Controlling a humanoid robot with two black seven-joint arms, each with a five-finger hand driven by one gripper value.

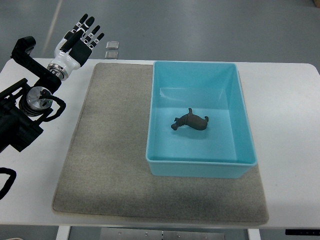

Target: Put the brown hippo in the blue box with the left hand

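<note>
Brown hippo (191, 121) lying inside the blue box (200, 169), left hand (80, 41) hanging empty off to the side.

Nearest me, the grey mat (107, 170) is covering most of the white table (287, 145), and the blue box is sitting on its right half. The hippo is resting on the box floor near the middle, a small dark brown figure lying on its side, short legs sticking out, touching none of the walls. Farther back on the left, the robot's left hand is hovering over the table's far corner, well apart from the box, its black-tipped fingers (89, 30) stretching out straight and holding nothing. Beyond the table edge, two small square plates (112, 49) are lying on the floor.
</note>
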